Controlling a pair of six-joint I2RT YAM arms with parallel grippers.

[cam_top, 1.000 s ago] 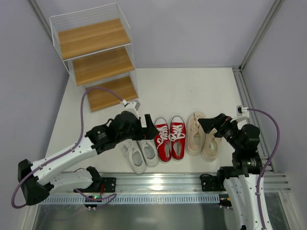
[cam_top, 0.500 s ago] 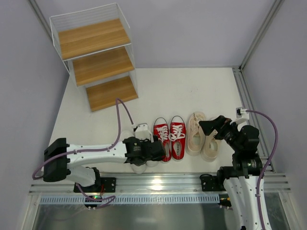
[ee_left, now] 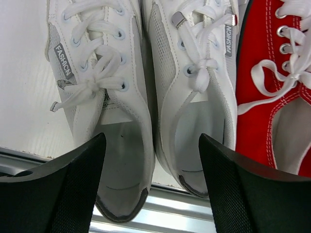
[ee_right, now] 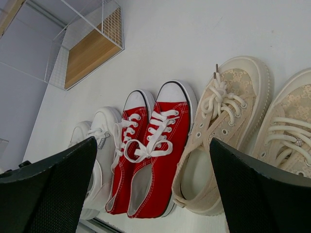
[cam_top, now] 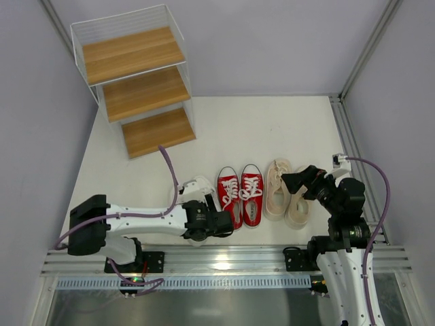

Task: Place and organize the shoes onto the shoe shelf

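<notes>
Left wrist: left end effector wide open above white sneakers — nothing gripped; right end effector open, empty.

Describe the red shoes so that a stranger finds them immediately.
On the table, three pairs stand in a row near the metal rail. The red shoes are the middle pair, between the white pair and the cream pair; only they are red.

Right pincer: black fingers wide apart at lower corners, nothing between them, nothing touched.
Three pairs in row on white table, toes pointing away: white sneakers left, partly behind left finger; red sneakers middle; cream sneakers right.
Pairs just beside each other.
Shoe shelf upper left, well apart from shoes; wooden boards, white wire frame visible.
</notes>
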